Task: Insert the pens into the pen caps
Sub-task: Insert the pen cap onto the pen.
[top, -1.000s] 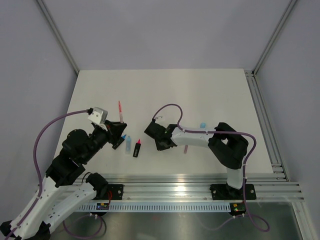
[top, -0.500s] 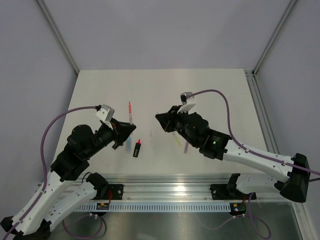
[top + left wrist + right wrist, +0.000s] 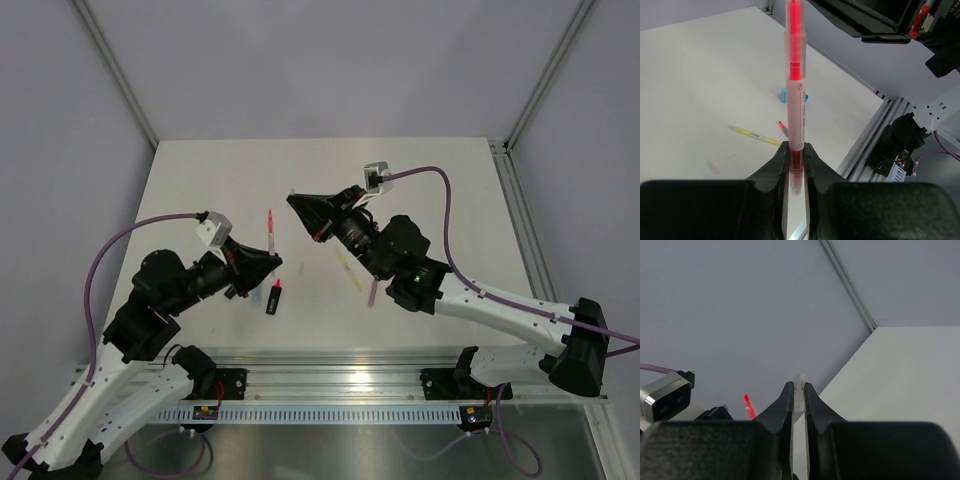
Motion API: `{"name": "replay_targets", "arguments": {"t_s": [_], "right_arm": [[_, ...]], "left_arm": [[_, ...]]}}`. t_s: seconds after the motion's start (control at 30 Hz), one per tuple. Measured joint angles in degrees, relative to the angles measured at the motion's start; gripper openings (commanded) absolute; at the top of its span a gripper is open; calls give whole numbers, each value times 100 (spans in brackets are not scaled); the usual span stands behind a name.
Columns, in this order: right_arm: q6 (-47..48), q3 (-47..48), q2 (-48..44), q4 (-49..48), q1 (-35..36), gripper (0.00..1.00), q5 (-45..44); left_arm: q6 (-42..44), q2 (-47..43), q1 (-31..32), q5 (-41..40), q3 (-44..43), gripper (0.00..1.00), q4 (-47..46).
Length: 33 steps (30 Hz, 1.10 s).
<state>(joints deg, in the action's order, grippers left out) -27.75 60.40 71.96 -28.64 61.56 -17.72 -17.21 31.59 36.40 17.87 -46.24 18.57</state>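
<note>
Red pen (image 3: 795, 100) clamped upright in left gripper (image 3: 796, 148) — right gripper (image 3: 797, 388) pinches a pale piece (image 3: 799, 376) — over the white table (image 3: 430, 185), grey walls (image 3: 330, 60).

The left arm (image 3: 110, 400), at the lower left of the overhead view, and the right arm (image 3: 500, 305), at the lower right, have white shells and black joints. A purple cable (image 3: 96, 270) loops to each silver-grey wrist camera (image 3: 213, 228). The fingers (image 3: 772, 172) are matte black wedges.

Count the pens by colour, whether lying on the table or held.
Red pen: 1, in the left tool
Black marker: 2, one partly hidden
Pale blue pen: 1, partly hidden
Yellow pen: 1
Purplish pen: 1
Total: 6
</note>
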Motion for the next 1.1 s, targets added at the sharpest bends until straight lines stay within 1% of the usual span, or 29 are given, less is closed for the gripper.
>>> {"name": "replay_targets", "arguments": {"t_s": [0.33, 0.57, 1.1], "right_arm": [[35, 46, 42, -468, 11, 0, 391], [35, 76, 120, -549, 85, 0, 546], [35, 76, 122, -577, 96, 0, 544]], "left_arm": [[-144, 79, -42, 496, 28, 0, -120], [-188, 262, -85, 595, 35, 0, -109], [-219, 278, -155, 619, 35, 0, -111]]}}
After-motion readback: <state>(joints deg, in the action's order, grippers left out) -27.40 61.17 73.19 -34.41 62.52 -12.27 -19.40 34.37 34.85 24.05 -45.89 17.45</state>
